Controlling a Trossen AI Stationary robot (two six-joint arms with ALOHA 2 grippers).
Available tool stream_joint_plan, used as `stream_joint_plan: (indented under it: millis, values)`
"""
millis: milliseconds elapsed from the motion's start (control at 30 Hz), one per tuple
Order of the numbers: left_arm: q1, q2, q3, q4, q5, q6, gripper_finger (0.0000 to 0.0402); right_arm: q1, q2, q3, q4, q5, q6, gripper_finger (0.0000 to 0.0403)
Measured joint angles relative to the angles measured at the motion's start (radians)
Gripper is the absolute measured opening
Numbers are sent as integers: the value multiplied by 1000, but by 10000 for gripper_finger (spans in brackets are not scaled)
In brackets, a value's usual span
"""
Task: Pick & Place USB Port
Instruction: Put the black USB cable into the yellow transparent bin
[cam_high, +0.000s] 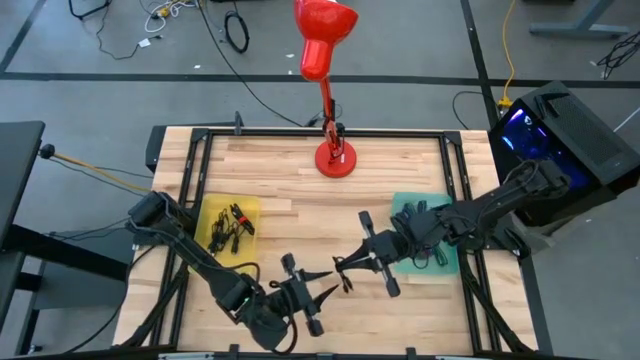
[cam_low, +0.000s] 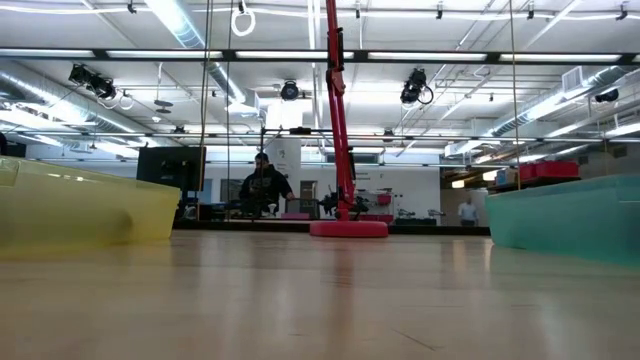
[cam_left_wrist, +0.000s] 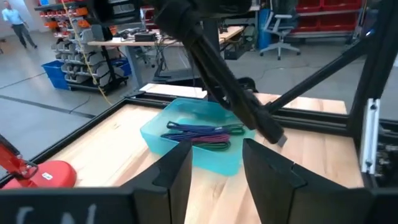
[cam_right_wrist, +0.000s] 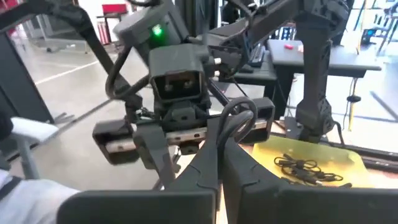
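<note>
We've got the right claw (cam_high: 346, 266) pinching a black USB cable (cam_right_wrist: 235, 121) mid-air above the bench (cam_high: 300, 200), right beside the spread left claw (cam_high: 327, 293); the yellow bin (cam_high: 227, 226) lies behind the left arm.

worktop (cam_high: 300, 190) showing pale striped wood, black frame | lamp (cam_high: 325, 45) showing bright red | left tray (cam_high: 222, 212) showing translucent yellow, holding black cables (cam_high: 232, 225) | right tray (cam_high: 410, 205) showing teal, holding purple and green cables (cam_left_wrist: 202, 134) | arms showing dark | left wrist camera showing a green light (cam_right_wrist: 157, 30)
</note>
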Motion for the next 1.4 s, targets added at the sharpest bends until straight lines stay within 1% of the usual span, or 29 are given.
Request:
stream_joint_plan:
  millis: [167,333,567,867,1133,1200,1267,1400]
  values:
    - [0,0,0,74,56,41,152,33,4,0,-5,58,-44,0]
    - [8,0,0,168,109,118,152,42,34,0,9,73,-59,0]
    - [23,0,0,191,119,138,152,62,46,0,57,78,-82,0]
    - [26,0,0,189,115,140,152,103,46,0,85,93,-101,0]
    - [37,0,0,192,120,140,152,113,46,0,91,95,-118,0]
    - [37,0,0,207,147,141,152,112,51,0,77,91,-115,0]
    - [38,0,0,244,207,167,152,111,55,0,58,108,-111,0]
    - [40,0,0,299,236,232,152,112,55,0,82,102,-106,0]
